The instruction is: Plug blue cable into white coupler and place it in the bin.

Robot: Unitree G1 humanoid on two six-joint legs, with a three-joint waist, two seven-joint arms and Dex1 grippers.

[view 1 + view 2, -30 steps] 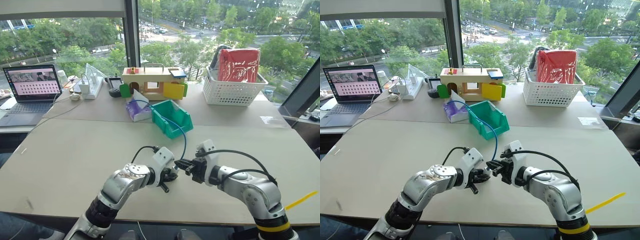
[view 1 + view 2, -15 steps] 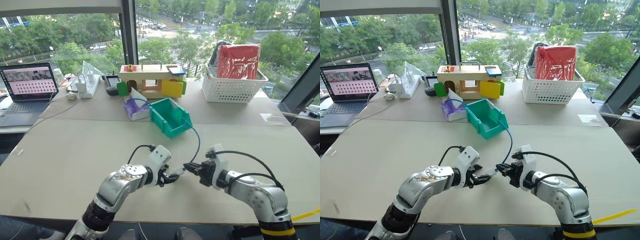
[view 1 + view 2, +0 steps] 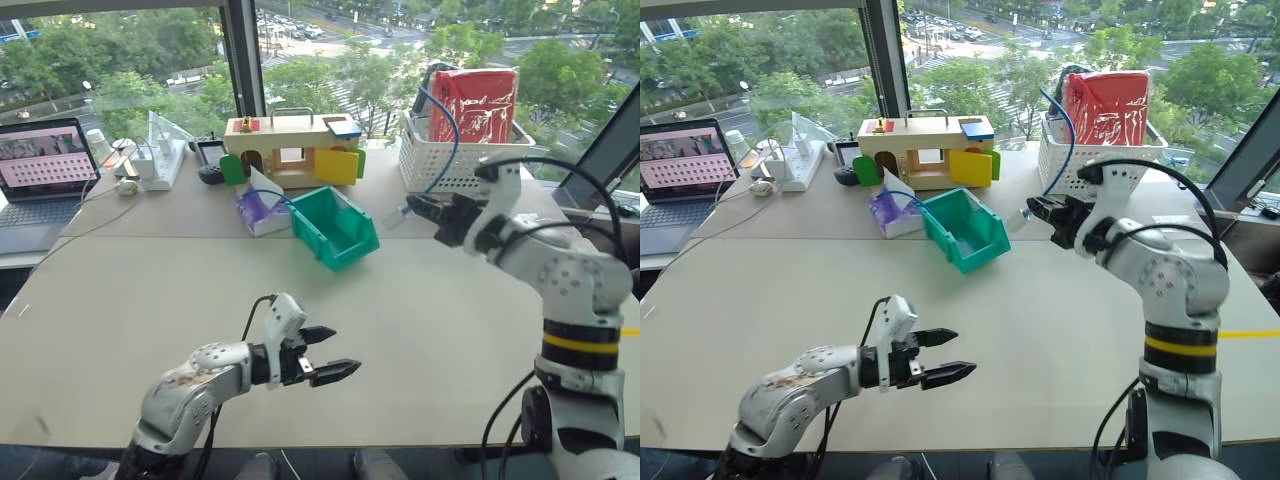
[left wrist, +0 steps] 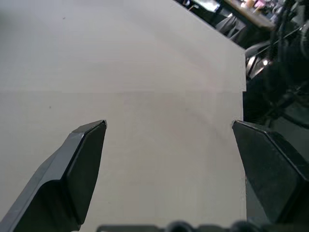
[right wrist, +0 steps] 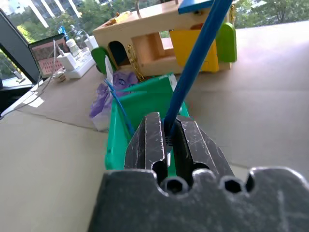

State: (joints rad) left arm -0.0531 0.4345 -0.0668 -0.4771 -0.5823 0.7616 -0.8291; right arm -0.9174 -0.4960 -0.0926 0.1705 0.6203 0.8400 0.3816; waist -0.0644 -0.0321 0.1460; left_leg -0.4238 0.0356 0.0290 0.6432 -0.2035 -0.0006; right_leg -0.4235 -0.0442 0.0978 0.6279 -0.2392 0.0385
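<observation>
The right tool (image 3: 425, 211) is raised above the surface (image 3: 440, 320) with its two fingers pressed together on the blue cable (image 5: 195, 60), pinching it close to one end; from the grip the cable arcs up and back over the arm, in front of the white lattice basket (image 3: 455, 170). A small pale piece juts from the tool's tip toward the bin, which I judge to be the white coupler (image 3: 398, 214) with the cable's plug seated in it, though it is too small and blurred to be sure. The relation the coming move turns on is this: the bin (image 3: 335, 228) lies just beyond that tip, lower than it and off to the tool's left, with a short gap of bare surface between them. The bin's long axis runs diagonally across the surface, and in the right wrist view its opening sits straight ahead of the fingers. So the tool would need to travel along the line it already points and sink to reach the opening. The right arm is much the nearer one. The left tool (image 3: 325, 352) hangs low at the near edge of the surface, well apart from the bin, its fingers spread wide with nothing between them. A second strand of blue (image 5: 119, 107) rises from the bin's far corner beside a purple packet (image 3: 258, 210); the basket holds a red bag (image 3: 477, 118).
</observation>
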